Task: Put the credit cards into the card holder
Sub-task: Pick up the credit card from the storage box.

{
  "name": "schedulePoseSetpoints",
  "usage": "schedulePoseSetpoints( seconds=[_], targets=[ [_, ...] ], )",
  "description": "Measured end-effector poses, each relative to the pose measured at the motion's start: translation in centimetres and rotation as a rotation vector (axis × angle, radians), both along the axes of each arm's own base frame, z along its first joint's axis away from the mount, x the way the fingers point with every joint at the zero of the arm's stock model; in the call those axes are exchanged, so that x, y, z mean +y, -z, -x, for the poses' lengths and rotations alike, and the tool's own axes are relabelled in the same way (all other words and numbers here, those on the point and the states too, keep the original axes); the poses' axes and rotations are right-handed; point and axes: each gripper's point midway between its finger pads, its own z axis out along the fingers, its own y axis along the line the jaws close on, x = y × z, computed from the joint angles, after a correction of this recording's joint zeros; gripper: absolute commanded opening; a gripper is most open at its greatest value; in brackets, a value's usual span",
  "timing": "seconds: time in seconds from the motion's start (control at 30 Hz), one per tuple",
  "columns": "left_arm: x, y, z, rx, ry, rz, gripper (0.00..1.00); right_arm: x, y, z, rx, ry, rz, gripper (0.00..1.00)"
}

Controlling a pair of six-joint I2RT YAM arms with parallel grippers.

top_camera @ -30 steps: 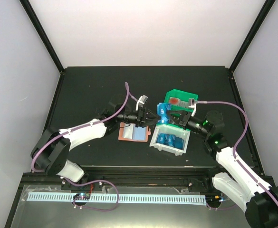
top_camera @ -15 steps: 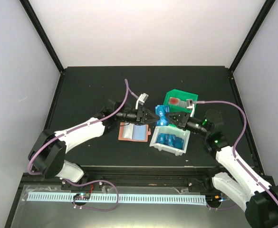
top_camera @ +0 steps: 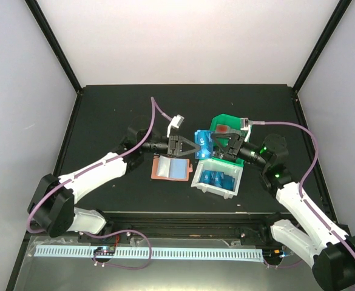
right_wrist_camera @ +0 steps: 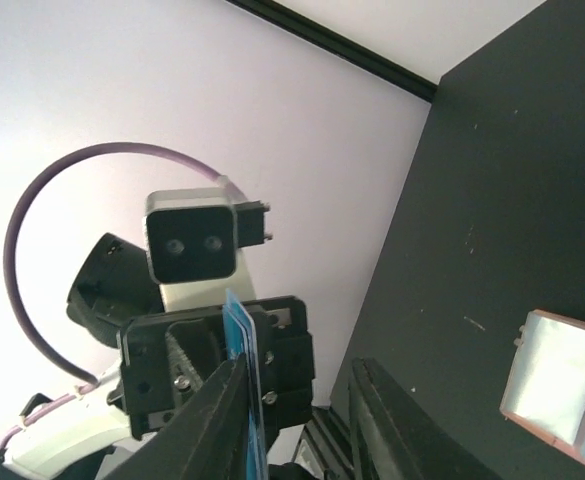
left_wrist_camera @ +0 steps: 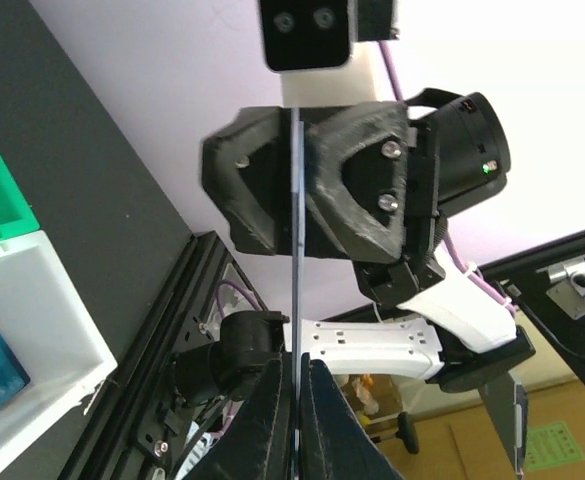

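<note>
White-walled booth [top_camera: 177, 36] with black frame posts and a matte black table [top_camera: 113, 109]. Mid-table, raised off the surface, two overlapping thin bright blue plastic credit cards [top_camera: 202, 143] with pale markings sit between the tips of the two arms, their faces partly toward the top camera.

The left fingers [top_camera: 190, 146] are closed on the cards' left end. The left wrist view shows the cards edge-on as a thin line pinched between both pads.

The right fingers [top_camera: 218, 147] are at the cards' other end. In the right wrist view the cards lie against one finger and the other stands off. In the left wrist view they sit close about the edge. They do not clamp the cards.

A salmon-pink folding leather-like card holder [top_camera: 165, 168] lies open and flat on the table, just below and left of the held cards. Its pale grey-blue pocket side faces up with a pink border round it. Neither arm touches it.

Just right of it sits a white plastic bin [top_camera: 215, 190], slightly askew, with more blue cards [top_camera: 216, 177] lying loosely inside. Just behind it is a green plastic bin [top_camera: 226, 118] holding a small reddish item [top_camera: 224, 129], too small to identify. The held cards hang just behind the white bin, at the green bin's left edge.
</note>
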Motion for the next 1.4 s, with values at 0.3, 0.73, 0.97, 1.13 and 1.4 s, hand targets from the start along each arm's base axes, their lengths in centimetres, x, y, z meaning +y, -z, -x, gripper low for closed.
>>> schedulePoseSetpoints(
  seconds=[0.3, 0.73, 0.97, 1.13, 1.4],
  targets=[
    [0.4, -0.1, 0.3, -0.012, 0.003, 0.020, 0.02, 0.3, 0.0, -1.0, 0.046, 0.006, -0.038, 0.25],
    [0.7, -0.8, 0.9, -0.023, 0.011, 0.052, 0.01, 0.6, -0.7, -1.4, 0.063, -0.004, -0.093, 0.27],
    [0.8, -0.8, 1.0, -0.025, 0.014, 0.065, 0.01, 0.7, -0.7, -1.3, 0.065, -0.015, -0.092, 0.29],
    [0.9, -0.7, 1.1, -0.033, 0.016, 0.074, 0.02, 0.7, -0.8, -1.1, 0.075, -0.027, -0.114, 0.38],
    [1.0, -0.9, 1.3, -0.040, 0.018, 0.086, 0.01, 0.9, -0.6, -1.0, 0.093, -0.040, -0.122, 0.39]
  ],
)
